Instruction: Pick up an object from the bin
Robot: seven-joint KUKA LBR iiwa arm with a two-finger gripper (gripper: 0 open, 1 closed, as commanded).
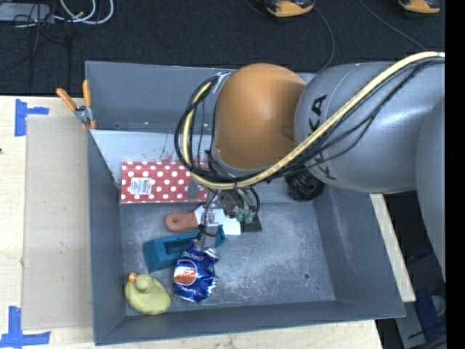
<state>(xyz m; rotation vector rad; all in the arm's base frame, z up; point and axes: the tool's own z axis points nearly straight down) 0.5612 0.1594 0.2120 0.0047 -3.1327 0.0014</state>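
From my station I see the arm [378,129] coming in from the right of the frame and bending down over the middle of the bin [290,267]. Its grey body covers the bin's upper right. The orange cover [258,111] at the wrist sits high in the centre, with a bundle of black and yellow cables [195,133] looped round its left side. Below the cover the gripper [209,235] points down toward the bin floor, a little left of centre. I cannot tell from here whether the claw is released or clenched; the wrist hides most of it, and I see nothing plainly caught in it.

The tip hangs over the right end of a teal block [168,251] that lies at an angle on the floor. Just below the tip is a crumpled blue wrapper [194,276] with a round red and white logo, touching the block's lower right side. Those two are the nearest things to the claw.

A brown-orange oblong piece [180,221] lies just left of the gripper. Above it a red box with white dots [155,181] rests against the back wall at the left. A yellow rubber duck [147,295] sits in the lower left corner, beside the wrapper. The right half of the floor shows bare grey metal.
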